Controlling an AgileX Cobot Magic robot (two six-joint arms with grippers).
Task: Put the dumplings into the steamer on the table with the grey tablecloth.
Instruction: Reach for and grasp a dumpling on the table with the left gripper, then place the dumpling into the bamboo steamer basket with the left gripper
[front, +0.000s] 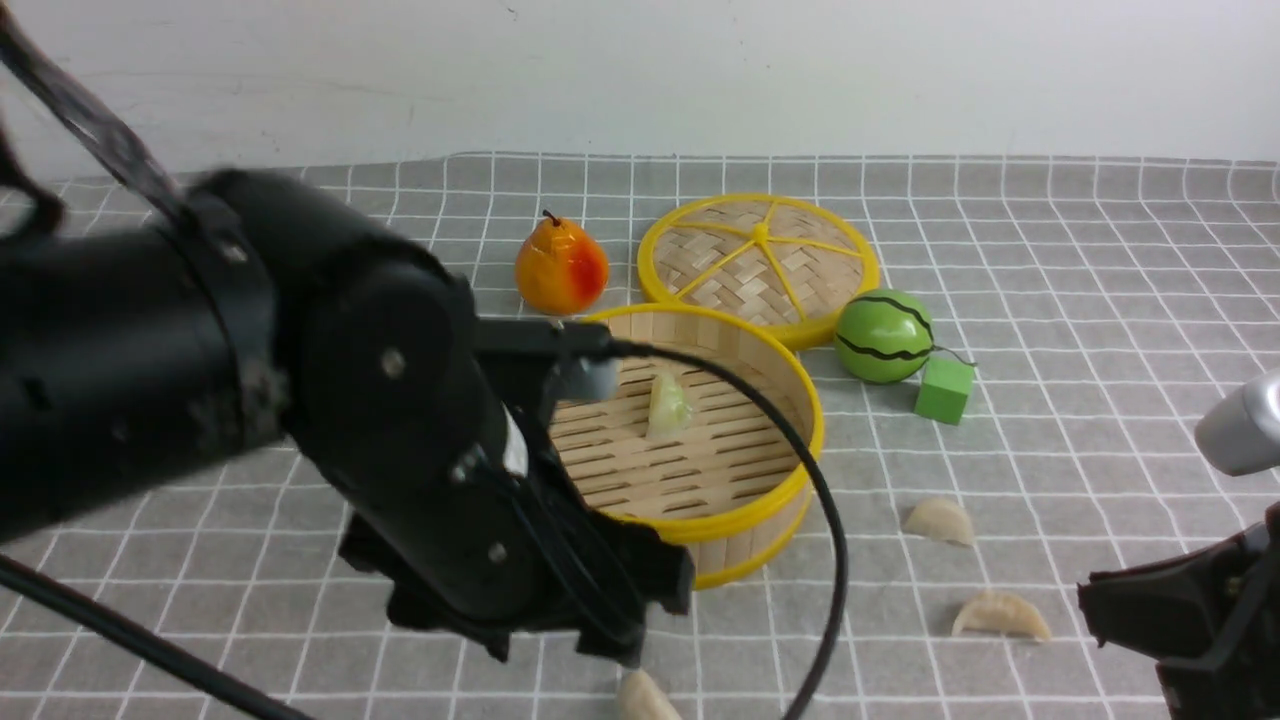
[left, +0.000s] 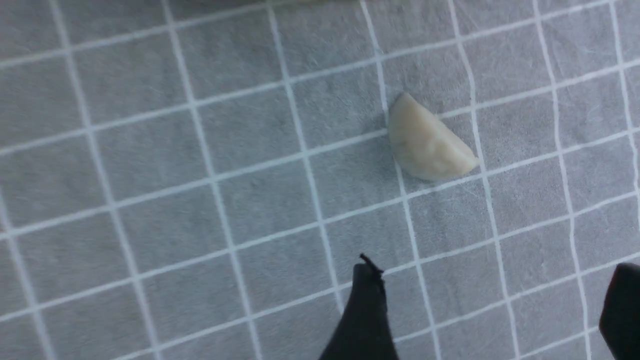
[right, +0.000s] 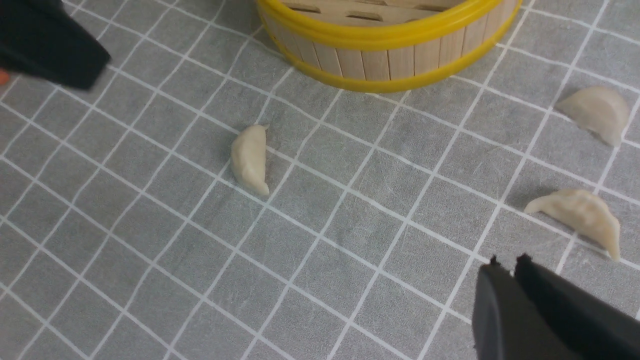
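Grey cloth (front: 850, 660) lies under the near dumpling (left: 432, 145); it looks light, maybe soft: wide left pincer (left: 497, 272) should gently pinch its fat middle; right pincer (right: 507, 260) is closed

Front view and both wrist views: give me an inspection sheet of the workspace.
Surface: grey tablecloth, white grid, slight ripples.
Dumplings: pale green one in the steamer; three cream ones on the cloth.
Clutter: woven lid, toy pear, toy watermelon, green cube, all beyond or beside the steamer.
Left gripper: open, empty, a dumpling ahead of it.
Right gripper: fingertips close together, nothing seen between them; fully shut or not, unclear.
Cables: black cable loops from the left arm, across the view of the steamer; contact unclear.
Surroundings: pale wall behind; people, nothing seen.
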